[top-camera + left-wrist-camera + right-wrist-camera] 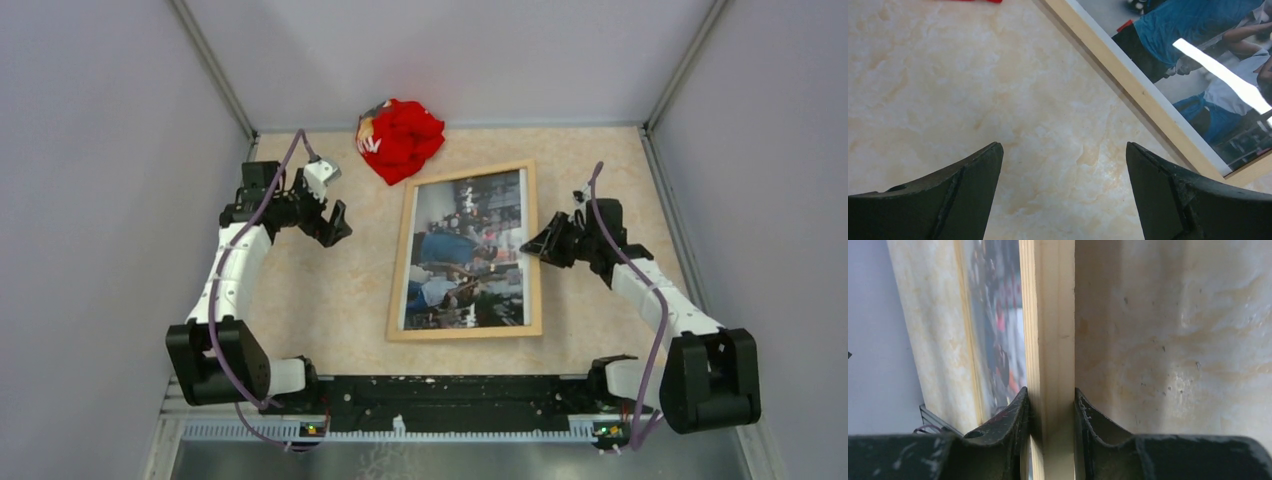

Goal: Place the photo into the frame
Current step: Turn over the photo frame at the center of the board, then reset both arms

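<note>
The frame, thin pale wood, is tilted in the middle of the table, its right side lifted. The photo, a dark crowd scene with people in blue, lies inside it. My right gripper is at the frame's right rail. In the right wrist view that gripper is shut on the rail of the frame, one finger on each side, with the photo to the left. My left gripper hovers open over bare table, left of the frame. In the left wrist view the gripper holds nothing, and the frame and photo run diagonally at the upper right.
A crumpled red cloth lies at the back of the table, just beyond the frame's far left corner. Grey walls close in the table on the left, right and back. Marbled beige tabletop shows on both sides of the frame.
</note>
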